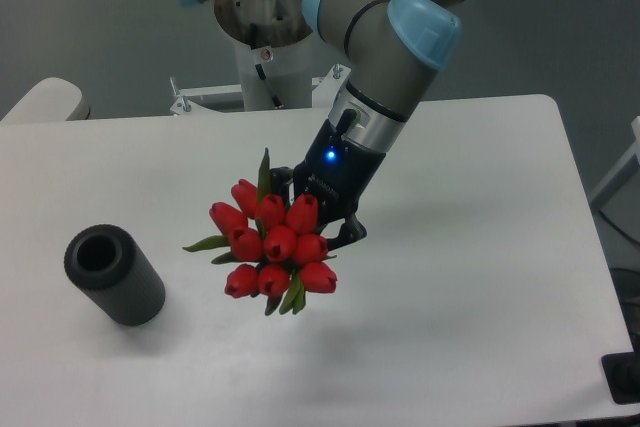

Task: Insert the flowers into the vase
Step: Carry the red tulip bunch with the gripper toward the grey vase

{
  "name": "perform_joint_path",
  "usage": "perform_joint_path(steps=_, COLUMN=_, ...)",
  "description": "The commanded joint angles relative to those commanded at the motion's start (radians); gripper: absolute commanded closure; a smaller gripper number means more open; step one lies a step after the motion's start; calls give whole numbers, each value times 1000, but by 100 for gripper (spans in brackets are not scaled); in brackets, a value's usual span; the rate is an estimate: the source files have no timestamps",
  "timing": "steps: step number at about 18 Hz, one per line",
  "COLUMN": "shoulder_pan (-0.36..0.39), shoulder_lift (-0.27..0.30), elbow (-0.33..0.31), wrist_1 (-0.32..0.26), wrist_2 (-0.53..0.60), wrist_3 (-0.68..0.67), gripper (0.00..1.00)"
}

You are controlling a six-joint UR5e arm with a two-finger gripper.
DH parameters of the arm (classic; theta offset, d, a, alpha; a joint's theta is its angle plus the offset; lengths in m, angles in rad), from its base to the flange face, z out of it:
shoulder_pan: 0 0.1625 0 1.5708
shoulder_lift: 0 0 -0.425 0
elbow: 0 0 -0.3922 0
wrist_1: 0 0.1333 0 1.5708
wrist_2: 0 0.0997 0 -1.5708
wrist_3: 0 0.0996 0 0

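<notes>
The flowers [275, 245], a tight bunch of red tulip buds with a few green leaves, hang in the air over the middle of the white table [470, 277]. My gripper [318, 215] is shut on the flowers from behind, its fingers mostly hidden by the buds. The buds point toward the camera and down-left. The vase [114, 274], a dark grey cylinder with a round hole in its top, stands on the table at the left, well apart from the bunch.
The arm's base [265, 47] rises at the table's back edge. A pale rounded object [45, 100] sits at the back left corner. A dark object [623, 377] shows at the lower right edge.
</notes>
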Motion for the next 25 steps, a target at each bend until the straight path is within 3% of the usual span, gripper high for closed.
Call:
perform_joint_path(steps=10, shoulder_pan=0, shoulder_lift=2, elbow=2, wrist_1=2, wrist_2=-98, wrist_3=-35, gripper=77)
perform_joint_path(steps=19, shoulder_pan=-57, shoulder_lift=44, elbow=-20, wrist_1=38, wrist_2=-172, wrist_3=-158, gripper=77)
perform_joint_path(steps=25, shoulder_pan=-118, shoulder_lift=118, elbow=-29, wrist_1=37, wrist_2=-186, wrist_3=-187, gripper=77)
